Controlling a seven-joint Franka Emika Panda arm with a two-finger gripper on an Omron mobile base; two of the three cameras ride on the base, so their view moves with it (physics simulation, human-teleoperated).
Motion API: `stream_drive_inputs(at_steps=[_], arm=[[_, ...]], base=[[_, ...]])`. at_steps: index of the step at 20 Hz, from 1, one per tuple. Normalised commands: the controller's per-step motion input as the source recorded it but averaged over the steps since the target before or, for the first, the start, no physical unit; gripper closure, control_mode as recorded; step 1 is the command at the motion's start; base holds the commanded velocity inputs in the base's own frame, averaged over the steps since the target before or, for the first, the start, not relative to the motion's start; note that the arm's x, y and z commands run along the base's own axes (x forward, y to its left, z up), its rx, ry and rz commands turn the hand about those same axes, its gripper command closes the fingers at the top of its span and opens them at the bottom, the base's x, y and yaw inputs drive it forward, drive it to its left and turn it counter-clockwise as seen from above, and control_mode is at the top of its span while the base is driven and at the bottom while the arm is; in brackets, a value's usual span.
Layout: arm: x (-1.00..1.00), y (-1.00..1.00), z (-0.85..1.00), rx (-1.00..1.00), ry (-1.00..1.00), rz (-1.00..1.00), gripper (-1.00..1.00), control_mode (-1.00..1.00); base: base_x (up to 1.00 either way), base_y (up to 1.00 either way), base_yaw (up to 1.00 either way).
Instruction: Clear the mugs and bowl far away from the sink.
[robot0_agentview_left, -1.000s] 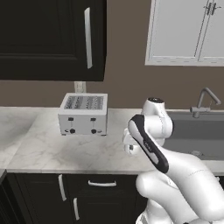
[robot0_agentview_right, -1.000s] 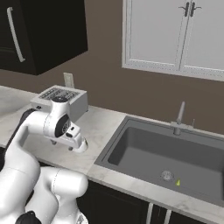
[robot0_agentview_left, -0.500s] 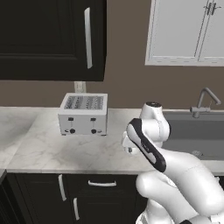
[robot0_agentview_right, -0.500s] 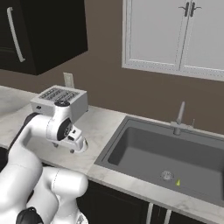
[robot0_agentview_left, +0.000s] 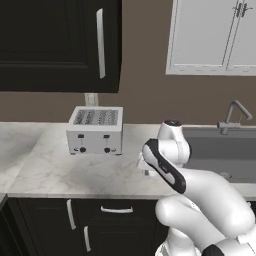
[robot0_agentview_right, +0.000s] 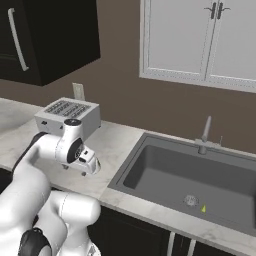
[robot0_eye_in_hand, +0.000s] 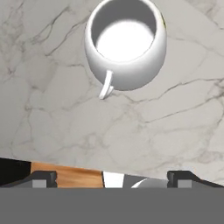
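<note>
The robot's gripper (robot0_eye_in_hand: 112, 177) hangs over the marble counter (robot0_agentview_left: 45, 167) with its two fingers (robot0_eye_in_hand: 41, 178) spread as wide as they go, and nothing is between them. Just ahead of the hand sits the white mug (robot0_eye_in_hand: 126, 41). It stands upright and looks empty inside. Its thin handle (robot0_eye_in_hand: 105, 85) points toward the fingers.

From behind, the hand is low over the counter, between the toaster (robot0_agentview_left: 96, 130) on the left and the sink (robot0_agentview_right: 195, 177) on the right. The mug is still close to the sink.

I think the job now is to pick up this mug. To do it well, the hand should move forward until the mug's round body sits between the two fingers. It should go down gently and not bump the handle, or the mug might spin or tip. Then squeeze softly and lift straight up. After that, carry it left, far from the sink.
</note>
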Motion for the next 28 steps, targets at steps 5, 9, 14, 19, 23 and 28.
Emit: stream_drive_inputs(at_steps=[5, 9, 14, 19, 23, 28], arm=[[0.2, 0.02, -0.18, 0.0, 0.0, 0.0, -1.0, -1.0], [0.21, 0.01, -0.16, 0.0, 0.0, 0.0, -1.0, -1.0], [0.19, 0.0, -0.12, 0.0, 0.0, 0.0, -1.0, -1.0], [0.24, 0.0, -0.05, 0.0, 0.0, 0.0, -1.0, -1.0], [0.17, 0.0, -0.05, 0.0, 0.0, 0.0, -1.0, -1.0], [0.15, 0.0, -0.05, 0.0, 0.0, 0.0, -1.0, -1.0]], base=[[0.0, 0.0, 0.0], [0.0, 0.0, 0.0], [0.0, 0.0, 0.0], [0.0, 0.0, 0.0], [0.0, 0.0, 0.0], [0.0, 0.0, 0.0]])
